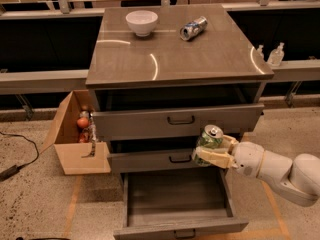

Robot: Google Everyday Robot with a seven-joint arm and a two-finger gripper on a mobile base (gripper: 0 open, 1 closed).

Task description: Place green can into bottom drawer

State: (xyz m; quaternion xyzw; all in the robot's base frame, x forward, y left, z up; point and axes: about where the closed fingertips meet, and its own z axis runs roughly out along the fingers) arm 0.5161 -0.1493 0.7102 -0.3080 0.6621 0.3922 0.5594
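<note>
The green can [209, 141] is upright, green with pale markings and a silver top. My gripper [212, 153] is shut on it, its pale fingers [214, 157] wrapped round the can's lower half. The white arm reaches in from the right. The can hangs in front of the middle drawer's right end, above the back right part of the bottom drawer [177, 199]. The bottom drawer is pulled out and its grey inside is bare. Its front with the dark handle [183, 233] is at the bottom edge of the view.
A white bowl [141, 22] and a silver-and-blue can [193, 28] lying on its side are on the cabinet top [175, 54]. A cardboard box [77, 134] with items stands on the floor at the left. Two small bottles [275, 54] stand on the right ledge.
</note>
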